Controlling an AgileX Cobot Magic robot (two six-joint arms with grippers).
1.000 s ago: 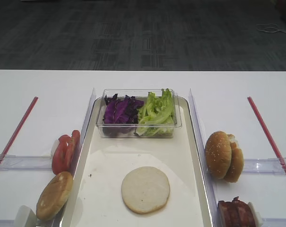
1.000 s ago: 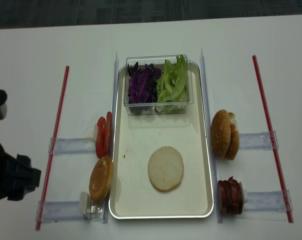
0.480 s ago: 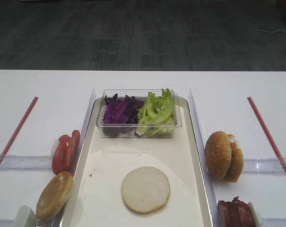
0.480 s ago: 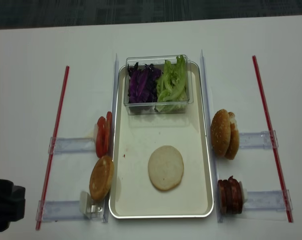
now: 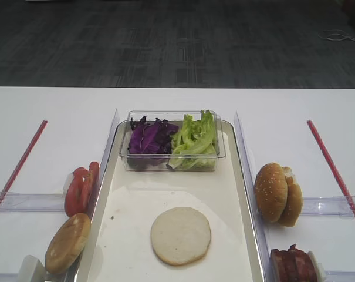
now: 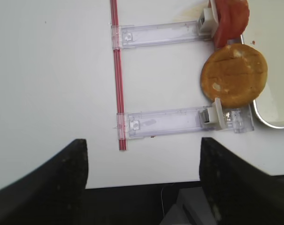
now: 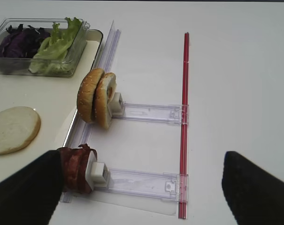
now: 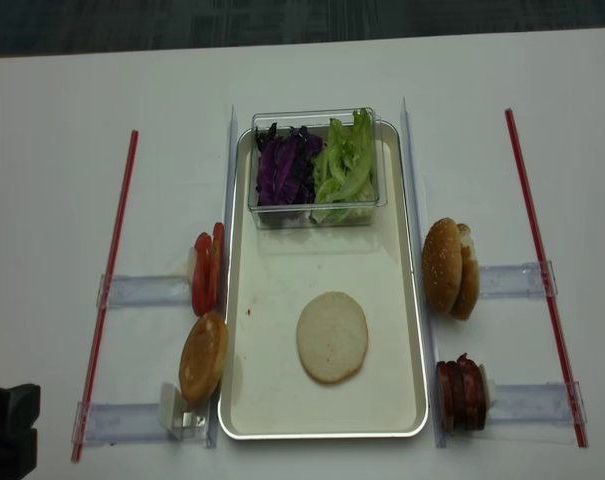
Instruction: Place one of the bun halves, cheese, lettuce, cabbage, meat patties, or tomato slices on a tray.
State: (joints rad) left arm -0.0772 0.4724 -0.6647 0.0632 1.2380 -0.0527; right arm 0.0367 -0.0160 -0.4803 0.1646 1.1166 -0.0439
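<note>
A plain bun half lies cut face up on the cream tray, free of both grippers. Another plain bun half stands in a holder left of the tray, beside the tomato slices. Meat patties stand in a holder right of the tray. Purple cabbage and lettuce fill a clear box at the tray's far end. No cheese shows. My left gripper hangs open and empty over the near-left table edge. My right gripper is open and empty near the patties' holder.
Sesame-seeded bun halves stand in a holder right of the tray. Red strips run along both sides of the table. Clear plastic rails lie between the strips and the tray. The left arm shows at the near-left corner.
In the realsense view the left arm has drawn back towards the near-left corner and sunk lower in the frame. The food and the tray have not moved.
</note>
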